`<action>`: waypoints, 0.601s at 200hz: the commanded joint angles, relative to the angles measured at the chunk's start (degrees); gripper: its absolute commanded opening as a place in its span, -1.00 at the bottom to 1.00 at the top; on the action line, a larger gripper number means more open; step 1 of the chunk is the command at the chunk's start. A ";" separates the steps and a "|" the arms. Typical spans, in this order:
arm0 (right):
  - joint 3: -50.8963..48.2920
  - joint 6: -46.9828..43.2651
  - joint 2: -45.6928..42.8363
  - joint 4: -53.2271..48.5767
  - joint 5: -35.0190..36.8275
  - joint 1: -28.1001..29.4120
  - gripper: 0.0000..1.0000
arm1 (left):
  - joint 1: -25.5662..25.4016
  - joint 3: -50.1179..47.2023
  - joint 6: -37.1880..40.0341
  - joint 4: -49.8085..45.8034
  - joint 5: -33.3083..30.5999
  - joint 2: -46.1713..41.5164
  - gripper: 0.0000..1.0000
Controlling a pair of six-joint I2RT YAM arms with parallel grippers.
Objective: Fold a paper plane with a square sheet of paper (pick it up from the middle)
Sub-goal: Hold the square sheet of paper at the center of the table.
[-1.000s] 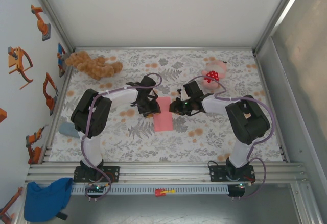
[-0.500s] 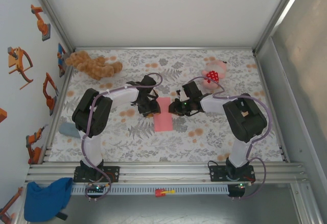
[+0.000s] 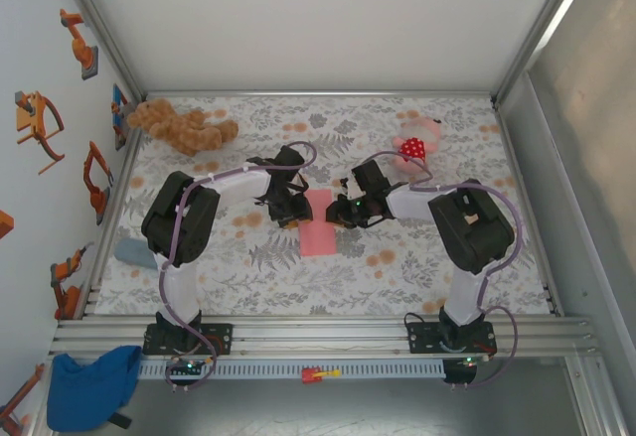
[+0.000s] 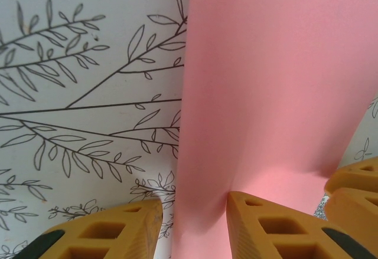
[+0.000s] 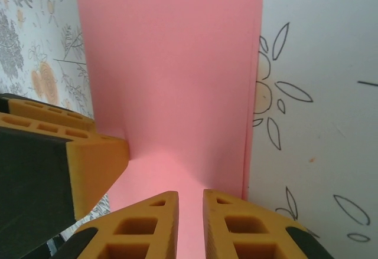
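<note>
Left claw [image 4: 192,212]: jaws are standing partly open and straddling 1 long edge of the paper [image 4: 277,94]. 1 finger [image 4: 106,235] is resting on the cloth [image 4: 88,94] and the other is sitting on the pink. It is gripping nothing that I can make out. My reading is that it is pinning the sheet flat, not lifting it.

Right claw [image 5: 190,203]: jaws are sitting nearly together, with pink showing through the slim slot between them. The tips are standing on the paper. I cannot tell whether it is nipping a layer or only pressing down.

Paper: it is lying flat on the cloth at table centre, between the 2 claws. It is showing as a narrow rectangle rather than a square, so it is probably already folded in half once. With both claws bearing on it at once, they are likely holding the layers aligned while a crease is being set.

Views:
- The right wrist camera is showing a 2nd thin pink line along the edge on the right of its view, meaning 2 layers slightly offset. The top camera is sitting too far off to give that.
- The left wrist camera is catching the right claw's fingers [image 4: 354,182] just beside its own, so the tips are working close together.
- The top camera is giving the wider layout. Both arms are reaching inward, and a pink plush [image 3: 415,148] is lying well apart from the paper, behind the right arm.
</note>
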 commanded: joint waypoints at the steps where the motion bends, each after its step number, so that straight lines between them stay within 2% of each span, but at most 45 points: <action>1: 1.64 -0.38 1.28 0.21 -0.85 0.48 -0.64 | -1.85 -4.32 0.71 9.06 0.49 11.77 -0.25; 73: 1.03 -4.19 3.13 -8.62 5.65 0.50 -0.75 | -1.64 -4.51 0.72 8.18 -0.41 10.02 -0.25; 120: 1.47 -6.93 5.49 -16.56 11.51 0.40 -0.86 | -0.18 -3.19 0.94 4.56 -5.79 -3.58 -0.22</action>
